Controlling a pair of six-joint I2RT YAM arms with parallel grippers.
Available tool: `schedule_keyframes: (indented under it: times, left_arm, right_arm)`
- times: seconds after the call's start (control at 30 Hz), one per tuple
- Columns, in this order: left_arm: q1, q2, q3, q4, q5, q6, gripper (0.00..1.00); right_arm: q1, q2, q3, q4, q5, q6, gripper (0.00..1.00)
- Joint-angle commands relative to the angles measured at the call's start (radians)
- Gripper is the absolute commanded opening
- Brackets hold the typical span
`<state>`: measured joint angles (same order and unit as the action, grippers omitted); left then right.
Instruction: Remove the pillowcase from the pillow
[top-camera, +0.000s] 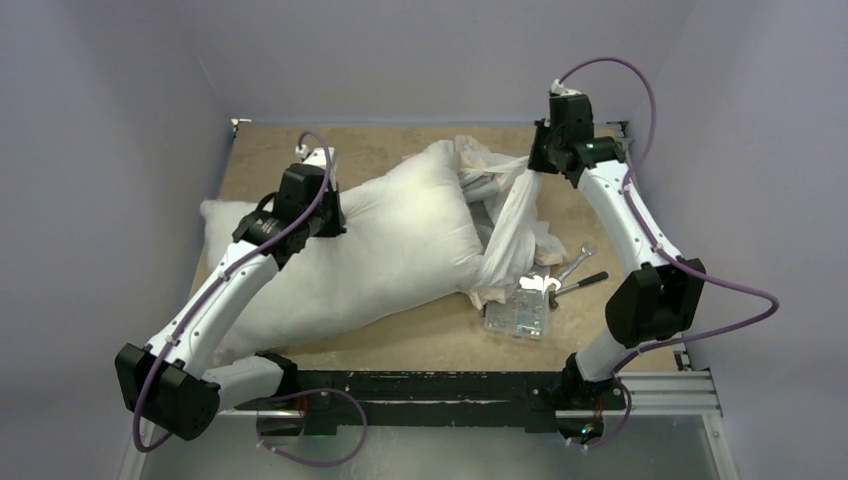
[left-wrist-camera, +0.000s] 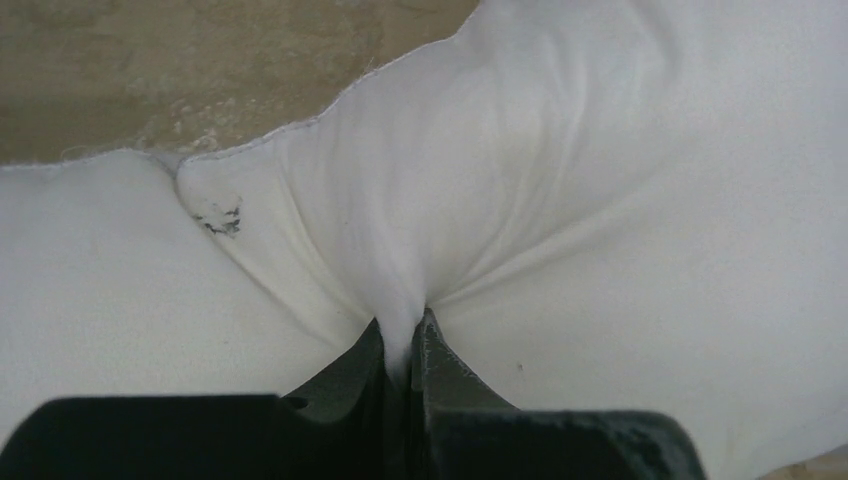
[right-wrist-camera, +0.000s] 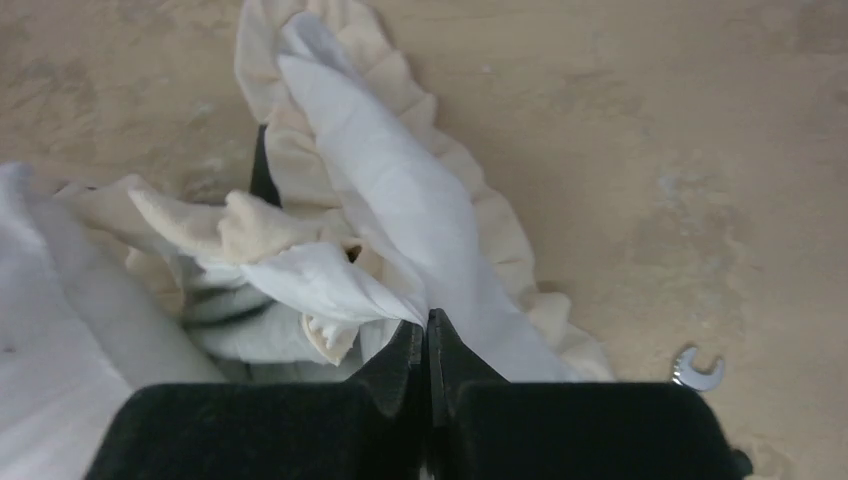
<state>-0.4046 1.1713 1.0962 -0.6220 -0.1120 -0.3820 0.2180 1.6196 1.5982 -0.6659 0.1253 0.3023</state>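
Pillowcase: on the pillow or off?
Nearly off. The pillow lies mostly bare; the pillowcase is bunched at its right end, pulled taut by the right gripper. Cannot tell whether that end is fully free.

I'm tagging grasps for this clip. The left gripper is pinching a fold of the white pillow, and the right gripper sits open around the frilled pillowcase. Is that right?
Not quite. The right gripper is not open: the right wrist view shows it shut on the pillowcase. The left gripper does pinch a fold of the pillow.
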Motion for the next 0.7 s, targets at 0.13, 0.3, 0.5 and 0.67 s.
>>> schedule_keyframes:
  times: [0.13, 0.3, 0.5, 0.67]
  left_arm:
    - [0.033, -0.060, 0.112, -0.134, -0.196, 0.012, 0.00]
    - [0.043, -0.054, 0.212, -0.148, -0.279, 0.012, 0.00]
    - [0.068, -0.027, 0.372, -0.159, -0.377, 0.027, 0.00]
    - [0.077, 0.019, 0.499, -0.133, -0.398, 0.067, 0.00]
  right_arm:
    - [-0.111, -0.037, 0.022, 0.048, 0.076, 0.031, 0.00]
    - [-0.136, -0.021, 0.097, 0.048, 0.057, 0.044, 0.00]
    - [-0.173, 0.071, 0.344, -0.007, 0.091, 0.029, 0.00]
    - [-0.214, 0.159, 0.583, -0.043, 0.090, 0.029, 0.00]
